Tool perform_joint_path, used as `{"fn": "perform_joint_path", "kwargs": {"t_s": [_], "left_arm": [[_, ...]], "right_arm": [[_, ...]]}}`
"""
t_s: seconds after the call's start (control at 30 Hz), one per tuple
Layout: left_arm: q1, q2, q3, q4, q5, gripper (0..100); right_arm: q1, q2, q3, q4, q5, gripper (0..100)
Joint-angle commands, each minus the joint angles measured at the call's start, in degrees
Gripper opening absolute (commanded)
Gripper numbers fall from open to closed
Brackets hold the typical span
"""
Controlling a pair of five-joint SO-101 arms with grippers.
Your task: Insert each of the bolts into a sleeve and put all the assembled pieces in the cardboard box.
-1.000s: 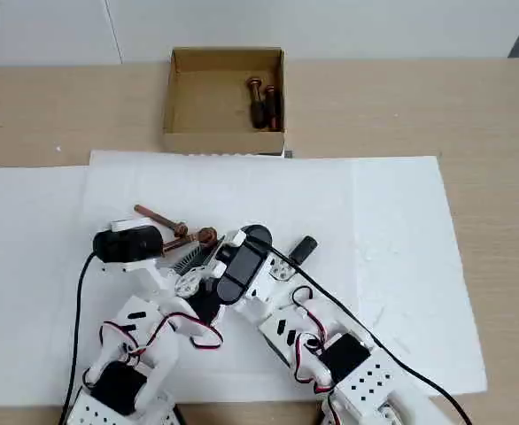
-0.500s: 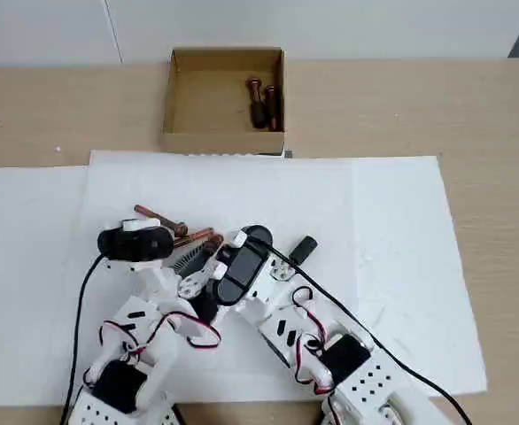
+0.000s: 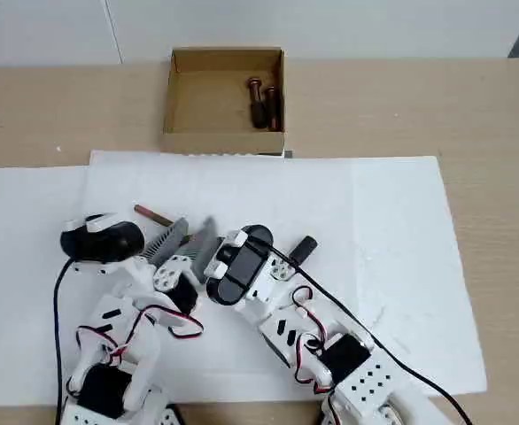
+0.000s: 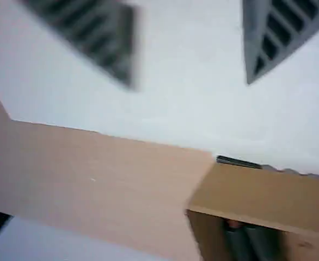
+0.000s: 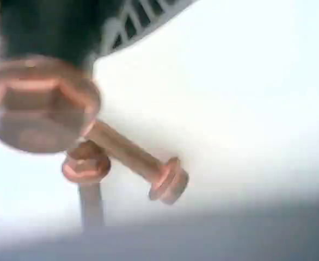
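Note:
My left gripper (image 3: 186, 234) stands open over the white paper, with nothing between its fingers (image 4: 99, 32). My right gripper (image 5: 78, 32) is shut on a black sleeve (image 5: 45, 24) with a copper bolt head (image 5: 42, 103) at its end. Two loose bolts lie crossed on the paper beyond it, one (image 5: 132, 157) over the other (image 5: 89, 182). In the high view one loose bolt (image 3: 153, 215) pokes out beside the left gripper. A spare black sleeve (image 3: 302, 250) lies right of the right arm's wrist (image 3: 237, 266). The cardboard box (image 3: 182, 97) at the back holds assembled pieces (image 3: 264, 102).
White paper (image 3: 375, 230) covers the table's middle, with free room on its right half. Bare wooden table (image 3: 419, 97) lies around the box. The left wrist view looks toward the box wall (image 4: 257, 190). Cables trail from both arm bases at the front edge.
My left arm swung left and back, and its gripper opened and let go of the bolt it held at the right gripper. The right arm barely moved.

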Motion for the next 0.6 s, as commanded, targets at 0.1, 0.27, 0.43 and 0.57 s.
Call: {"fn": "perform_joint_path", "kwargs": {"t_s": [0.1, 0.27, 0.43, 0.57], "left_arm": [[-5.36, -0.44, -1.98, 2.55, -7.47, 1], [-10.55, -0.44, 0.31, 7.65, -15.21, 1], [-16.62, -0.44, 2.24, 8.62, -26.37, 1], [-18.02, -0.44, 4.79, 8.62, -29.36, 1]], "right_arm": [[5.93, -0.75, -1.76, -1.98, -0.09, 0.2], [13.23, -0.75, -1.76, -1.63, -1.49, 0.2], [20.44, 0.13, -6.86, 4.62, -9.41, 0.2], [20.70, 3.82, -18.64, 17.89, -17.58, 0.2]]}}
